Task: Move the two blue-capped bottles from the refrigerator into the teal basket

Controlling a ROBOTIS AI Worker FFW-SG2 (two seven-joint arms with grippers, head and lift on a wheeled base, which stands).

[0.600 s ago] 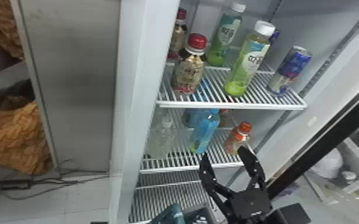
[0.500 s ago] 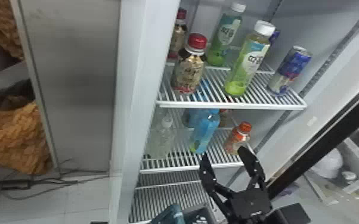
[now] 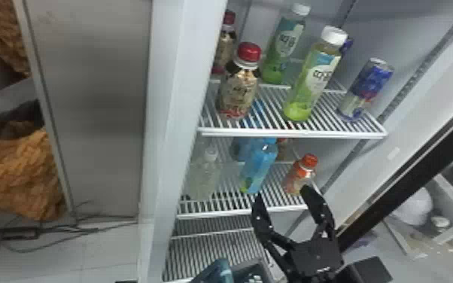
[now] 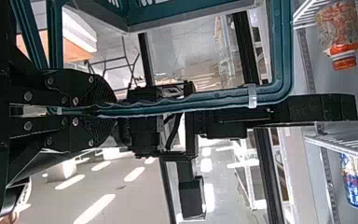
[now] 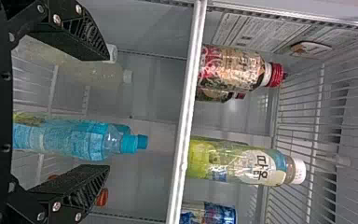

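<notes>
Front blue-capped bottle: clear, blue-tinted, blue label, yellow-green low on the body, blue screw cap. Rear blue-capped bottle: same blue look, half hidden behind the front one, its cap peeking past in the right wrist view. Both upright, bases down, caps up, long axes vertical and about parallel; sideways in the right wrist view. Both on the middle shelf of the refrigerator, between a white-capped clear bottle and an orange-capped bottle

Right gripper: fingers spread wide, nothing held. Head view puts its tips just below the front bottle's base, one roughly under it, other toward the orange-capped bottle. Right wrist view: front bottle lines up with the gap, body running the same way as the fingers, neither finger seen touching it; depth to it can't tell. Rear bottle beyond the front one, seen through the same gap

Left gripper: clamped on the handle of the teal basket
</notes>
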